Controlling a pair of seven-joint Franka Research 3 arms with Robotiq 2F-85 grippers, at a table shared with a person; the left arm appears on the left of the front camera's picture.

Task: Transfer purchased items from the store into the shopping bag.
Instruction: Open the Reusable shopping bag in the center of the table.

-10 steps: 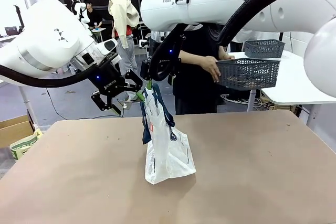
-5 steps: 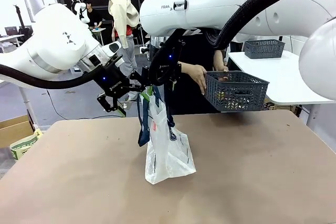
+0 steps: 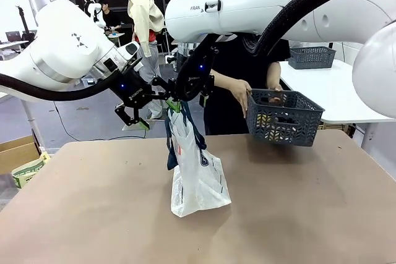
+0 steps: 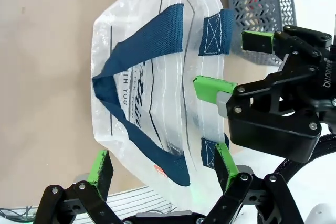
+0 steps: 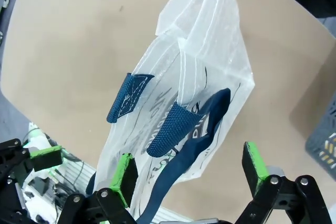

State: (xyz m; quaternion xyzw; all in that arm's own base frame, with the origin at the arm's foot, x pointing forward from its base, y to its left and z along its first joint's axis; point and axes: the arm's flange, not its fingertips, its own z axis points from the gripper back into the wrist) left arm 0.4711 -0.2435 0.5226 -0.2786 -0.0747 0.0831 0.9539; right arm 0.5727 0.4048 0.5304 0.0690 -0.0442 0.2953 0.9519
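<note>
Here's the translucent whitish plastic shopping bag (image 3: 199, 180), standing upright near the middle of the brown table (image 3: 309, 214), a shade toward its left edge; its dark navy strap handles (image 3: 171, 148) droop down the left face; both arms are up at its mouth. The left gripper (image 4: 161, 165) has its green-padded fingers spread wide, one on either side of the bag's upper rim, nothing pinched; in the left wrist view a navy strap loop lies flat across the bag just beyond them. The right gripper (image 5: 188, 170) is spread just as wide, straddling the rim from the opposite side, a strap hanging down between its fingers; in the left wrist view one of its green pads sits right at the bag's top edge, though whether it presses the plastic I cannot tell. Over by the far edge, toward the far right corner, a person's hand (image 3: 238, 93) grips the side of a dark grey lattice-sided plastic basket (image 3: 294, 125), held up off the table and tipped slightly; inside it lie small packaged goods (image 3: 265, 122), yellow among them, too small to tell apart; basket and bag are well apart.
</note>
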